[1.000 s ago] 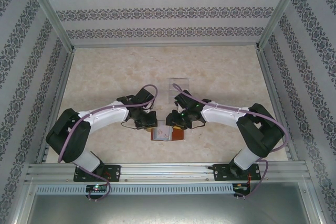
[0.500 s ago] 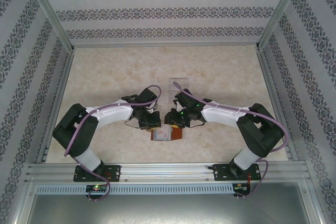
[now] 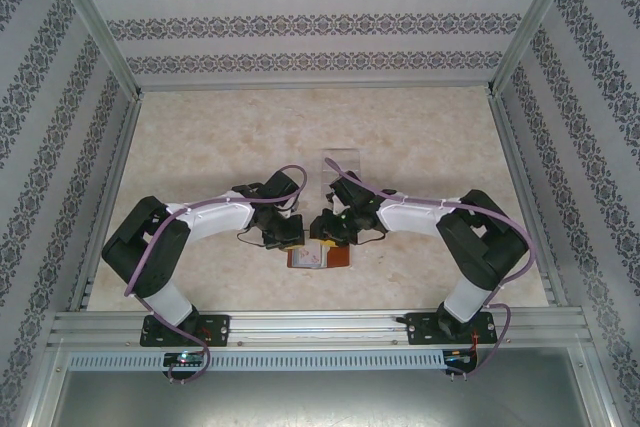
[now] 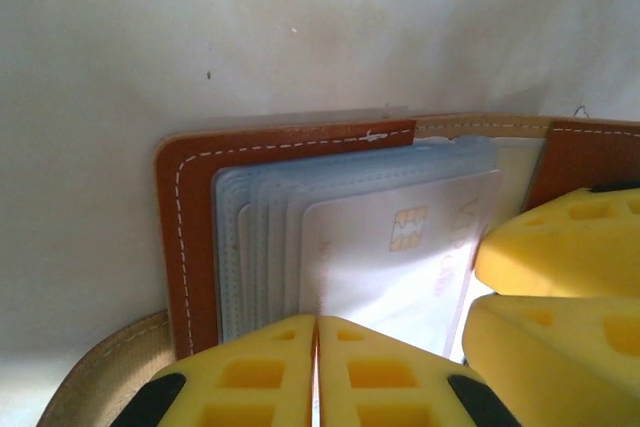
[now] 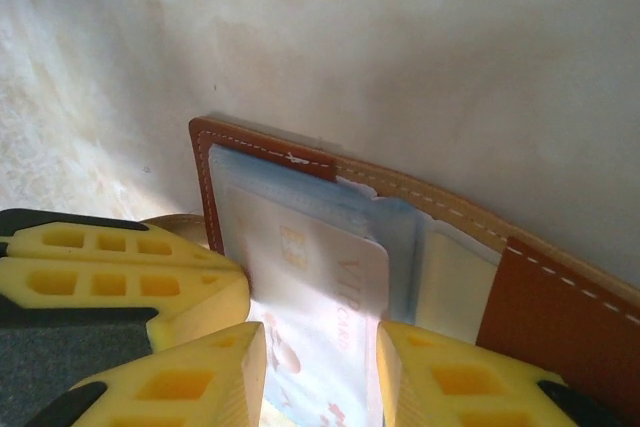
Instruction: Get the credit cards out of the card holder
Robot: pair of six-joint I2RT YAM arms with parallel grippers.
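Note:
The reddish-brown card holder (image 3: 318, 257) lies open on the table between my two grippers. In the left wrist view its grey-blue pockets (image 4: 255, 237) hold a pale credit card (image 4: 400, 247) with a gold chip. My left gripper (image 4: 317, 347) is shut, its tips at the near edge of the pockets. In the right wrist view my right gripper (image 5: 320, 367) is over the pale credit card (image 5: 330, 297), its fingers part open. The card lies within the holder (image 5: 530, 297). From above, the left gripper (image 3: 285, 237) and the right gripper (image 3: 330, 234) nearly touch.
A clear plastic tray (image 3: 340, 169) lies on the table just behind the grippers. The left gripper's yellow fingers (image 5: 120, 277) crowd the right gripper's left side. Patterned walls and metal rails (image 3: 320, 322) ring the pale table.
The right gripper's jaws have narrowed over the card. Both arms have drawn in a little toward the card holder. The holder has not moved.

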